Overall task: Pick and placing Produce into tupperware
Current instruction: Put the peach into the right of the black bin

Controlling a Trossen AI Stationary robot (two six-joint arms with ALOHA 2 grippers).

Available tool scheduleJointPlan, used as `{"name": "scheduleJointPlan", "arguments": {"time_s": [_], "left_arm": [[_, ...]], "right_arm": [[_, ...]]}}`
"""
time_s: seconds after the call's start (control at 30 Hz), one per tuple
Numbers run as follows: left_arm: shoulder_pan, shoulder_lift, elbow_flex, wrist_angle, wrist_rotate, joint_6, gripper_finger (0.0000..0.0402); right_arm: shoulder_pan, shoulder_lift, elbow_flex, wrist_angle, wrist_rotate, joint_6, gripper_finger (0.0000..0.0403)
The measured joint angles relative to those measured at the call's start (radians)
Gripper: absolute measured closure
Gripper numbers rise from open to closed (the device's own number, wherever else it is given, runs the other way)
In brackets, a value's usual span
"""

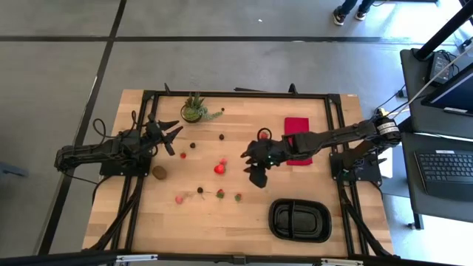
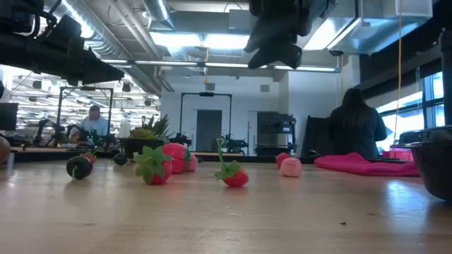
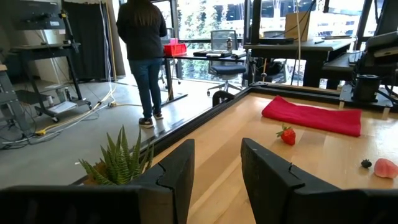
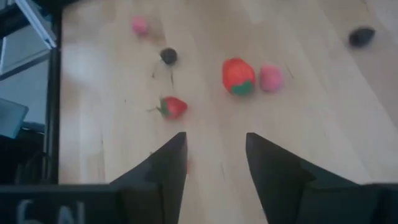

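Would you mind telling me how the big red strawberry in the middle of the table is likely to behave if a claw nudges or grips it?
The big red strawberry looks rounded, so a nudge would probably roll it across the smooth wooden table. It seems small and likely light. Its glossy-looking skin may slip unless gripped squarely.

At your 12 o'clock a dark gripper hangs above the table. Below lie a green-topped strawberry and, toward 9 o'clock, a dark berry; at 3 o'clock, the red cloth.
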Motion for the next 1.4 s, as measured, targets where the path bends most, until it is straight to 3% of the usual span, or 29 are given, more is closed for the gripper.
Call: {"name": "scheduleJointPlan", "arguments": {"time_s": [0.27, 0.4, 0.5, 0.7, 1.1, 1.4], "left_arm": [[0.000, 0.000, 0.000, 0.000, 0.000, 0.000, 0.0278], [0.000, 0.000, 0.000, 0.000, 0.000, 0.000, 0.0278], [0.000, 0.000, 0.000, 0.000, 0.000, 0.000, 0.0278], [0.000, 0.000, 0.000, 0.000, 0.000, 0.000, 0.0278], [0.000, 0.000, 0.000, 0.000, 0.000, 0.000, 0.0278], [0.000, 0.000, 0.000, 0.000, 0.000, 0.001, 0.0278]], "right_arm": [[0.011, 0.000, 0.000, 0.023, -0.001, -0.020, 0.0128], [0.011, 0.000, 0.000, 0.016, 0.000, 0.008, 0.0101], [0.012, 0.000, 0.000, -0.019, 0.028, 0.049, 0.0098], [0.007, 0.021, 0.000, -0.172, 0.183, 0.164, 0.0106], [0.008, 0.188, -0.001, -0.283, 0.180, 0.258, 0.0119], [0.008, 0.233, -0.001, -0.283, 0.178, 0.293, 0.0119]]}}
